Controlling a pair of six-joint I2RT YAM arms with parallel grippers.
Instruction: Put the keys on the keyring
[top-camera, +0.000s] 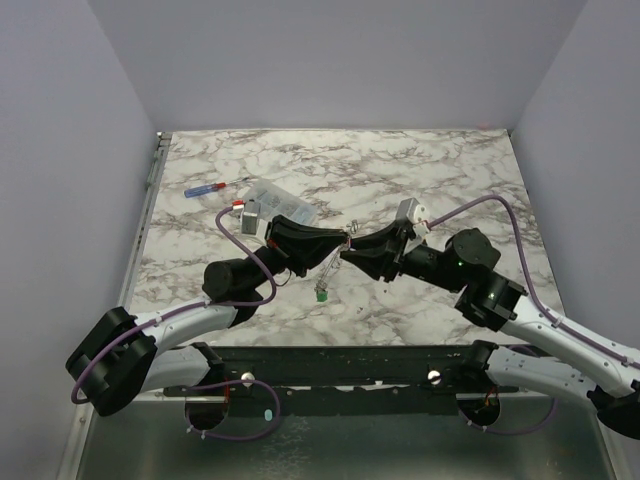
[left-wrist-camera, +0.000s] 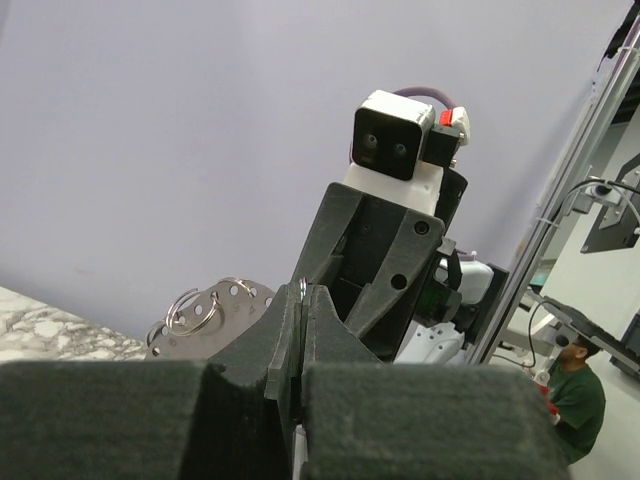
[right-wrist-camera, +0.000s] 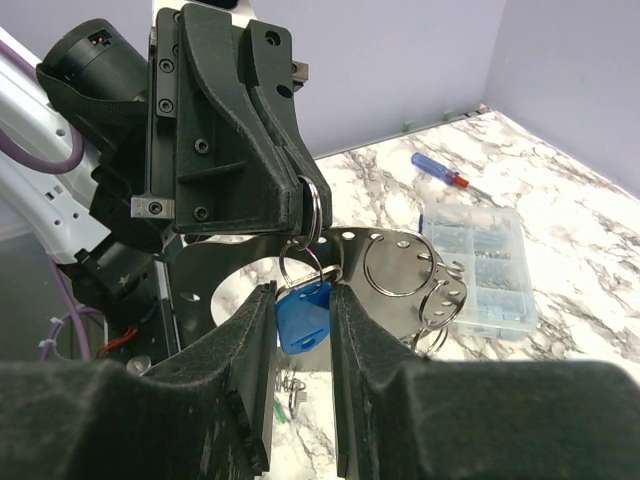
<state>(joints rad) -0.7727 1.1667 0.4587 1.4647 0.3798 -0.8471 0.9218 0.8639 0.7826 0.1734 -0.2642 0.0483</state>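
Threading step going on: my right tool (right-wrist-camera: 302, 300) is pinching the blue key (right-wrist-camera: 300, 320) just under the keyring (right-wrist-camera: 319, 212), which my left tool (left-wrist-camera: 303, 310) has clamped tight. Next I reckon the key's hole has to find the ring's split. Green key (top-camera: 321, 295) is down on the desk (top-camera: 450, 180).

Robotics lab: walled marble tabletop (top-camera: 400, 170)

A blue key (right-wrist-camera: 300, 325) shows between the black jaws of the right gripper (right-wrist-camera: 302, 294), a silver keyring (right-wrist-camera: 316, 212) just above them, and a grey-veined white marble table (right-wrist-camera: 560, 230) beyond.
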